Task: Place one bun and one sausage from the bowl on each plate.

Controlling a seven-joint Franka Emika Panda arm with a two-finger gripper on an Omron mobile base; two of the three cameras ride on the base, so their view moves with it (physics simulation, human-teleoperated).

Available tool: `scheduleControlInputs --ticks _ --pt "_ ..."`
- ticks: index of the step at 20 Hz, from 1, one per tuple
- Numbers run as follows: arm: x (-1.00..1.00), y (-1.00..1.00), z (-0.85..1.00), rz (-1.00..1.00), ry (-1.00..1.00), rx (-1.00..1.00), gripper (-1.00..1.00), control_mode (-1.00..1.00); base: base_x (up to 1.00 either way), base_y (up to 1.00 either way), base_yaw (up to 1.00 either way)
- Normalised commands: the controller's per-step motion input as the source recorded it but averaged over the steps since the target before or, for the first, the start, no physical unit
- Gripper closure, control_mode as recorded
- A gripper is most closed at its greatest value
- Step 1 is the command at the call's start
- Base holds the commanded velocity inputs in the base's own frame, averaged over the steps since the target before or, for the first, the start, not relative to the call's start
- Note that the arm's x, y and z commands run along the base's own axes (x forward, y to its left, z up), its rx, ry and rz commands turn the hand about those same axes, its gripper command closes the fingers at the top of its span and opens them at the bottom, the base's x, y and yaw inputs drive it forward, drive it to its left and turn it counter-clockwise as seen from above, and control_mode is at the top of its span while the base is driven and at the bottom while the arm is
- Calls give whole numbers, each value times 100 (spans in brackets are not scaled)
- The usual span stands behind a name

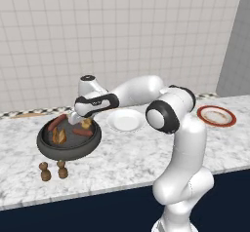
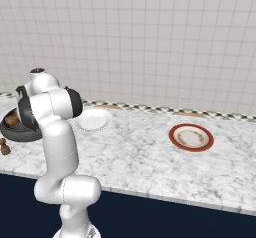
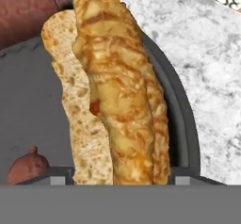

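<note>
- Nearest, on the front of the counter (image 1: 127, 163), two small brown pepper pots (image 1: 52, 170) stand just in front of the bowl (image 1: 68, 145). A low swing of the arm could knock them over.
- The bowl sits at the left of the counter. It holds two buns and two sausages, so no food is on a plate yet.
- The gripper (image 1: 78, 120) is down in the bowl at the far right bun (image 1: 87, 124). In the hand view this bun (image 3: 110, 91) is very close and stands up between the two dark tips at the bottom corners. The jaws look apart, one on each side of it, but I cannot tell if they are pressing on it.
- The bun is long and bumpy. If the jaws close on just one end, it may tip or slip out as it goes up.
- A sausage (image 3: 23, 9) lies right in front of the bun, and another sausage end (image 3: 27, 164) is close by. The tips could bump one and roll it around.
- The hand view shows the bun's split side and the bowl's rim (image 3: 181, 119) right beside it. The base views do not show that.
- The left base view shows the white plate (image 1: 125, 120) just right of the bowl.
- The right base view shows the red-rimmed plate (image 2: 191, 137) best, well apart to the far right. That is a long carry, so a loose hold could drop the food.
</note>
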Motion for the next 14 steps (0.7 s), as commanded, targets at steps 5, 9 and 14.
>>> scheduleControlInputs --ticks 5,9,14 --pt "-47 -8 32 -2 -6 0 100 -100 0 0 0" --pt "-42 -82 42 -21 -11 6 100 -100 0 0 0" --pt "9 -100 4 -40 -9 15 100 -100 0 0 0"
